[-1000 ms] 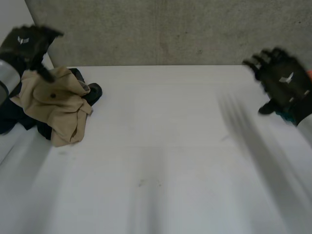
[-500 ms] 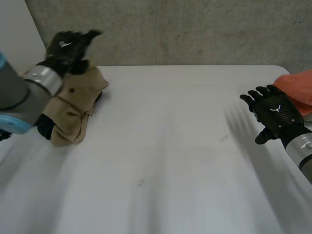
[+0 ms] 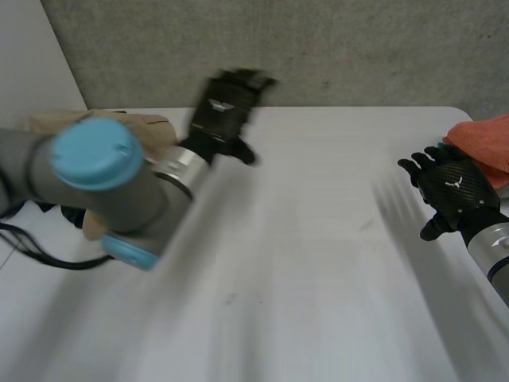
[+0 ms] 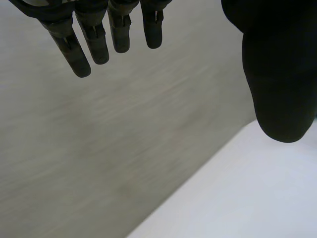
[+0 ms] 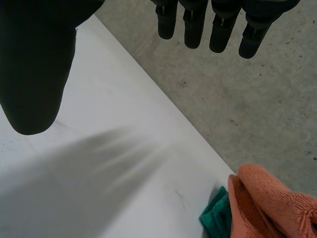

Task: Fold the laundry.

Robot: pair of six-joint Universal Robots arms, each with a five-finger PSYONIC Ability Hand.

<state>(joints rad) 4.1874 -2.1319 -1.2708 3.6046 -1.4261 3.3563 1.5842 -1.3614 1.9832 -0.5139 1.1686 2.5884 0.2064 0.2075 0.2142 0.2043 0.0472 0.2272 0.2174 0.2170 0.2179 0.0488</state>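
Fingers (image 4: 95,42) of the left hand (image 3: 225,107) hang straight and slightly spread, the thumb (image 4: 277,79) set well apart from them and nothing held between. The hand is fully open and empty. It hovers over the far edge of the white desk (image 3: 318,263), close to the grey concrete wall (image 3: 358,48), which stands just beyond the fingertips in the left wrist view. Behind the hand, the left arm (image 3: 95,171), grey with a light-blue cap, reaches across the desk's far left corner and hides much of a heap of laundry lying there. A tan garment (image 3: 155,130) sits crumpled in that heap, just beside the arm's wrist and apart from the hand. A dark piece (image 3: 70,215) shows at the heap's near side, under the arm.

Across the desk, the right hand (image 3: 453,187) is held above the right edge, palm down, its fingers (image 5: 218,27) straight and side by side. Its thumb (image 5: 34,64) stands wide of them, and this hand too is open and grasps nothing. At the desk's far right corner, near the hand, an orange cloth (image 3: 485,137) lies bunched; the right wrist view shows it apart from the fingertips. There a teal cloth (image 5: 215,215) peeps out from beneath the orange one, both resting at the desk's edge where it meets the wall.
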